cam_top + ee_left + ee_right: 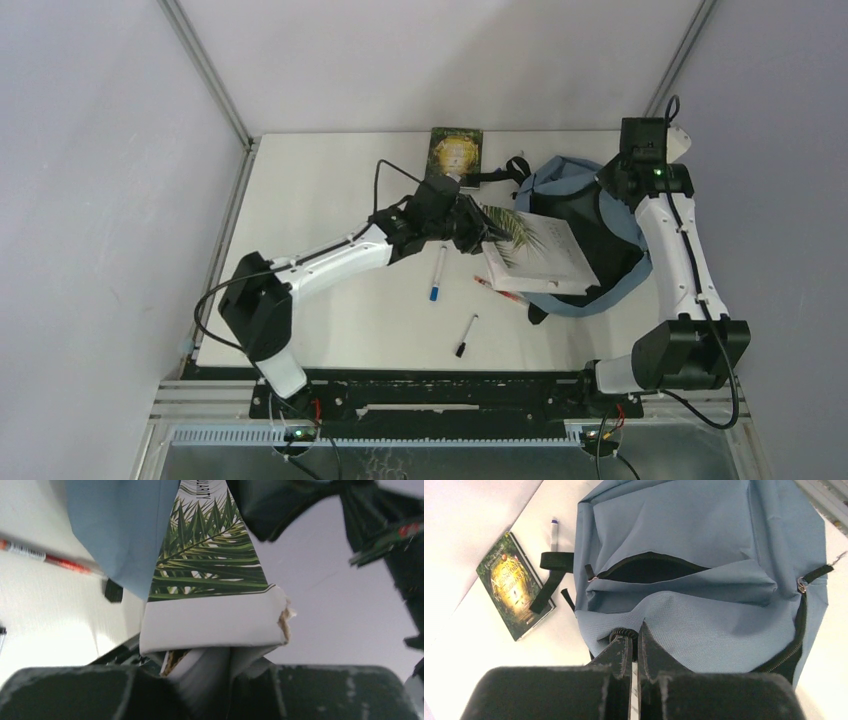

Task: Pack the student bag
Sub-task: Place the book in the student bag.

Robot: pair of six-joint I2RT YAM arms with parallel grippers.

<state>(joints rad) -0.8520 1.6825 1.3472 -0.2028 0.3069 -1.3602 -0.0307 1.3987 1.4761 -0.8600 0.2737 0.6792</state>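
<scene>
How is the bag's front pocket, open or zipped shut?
Open. The pocket on the bag gapes in the right wrist view, and its inside shows dark.

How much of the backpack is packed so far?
Just starting. Done: the student bag has its main zip open. In hand: the left gripper grips a white palm-leaf book, holding it over the opening, while the right gripper pinches the bag's fabric. Left: the green book, blue-capped pen, red pen and black pen lie on the table.
</scene>
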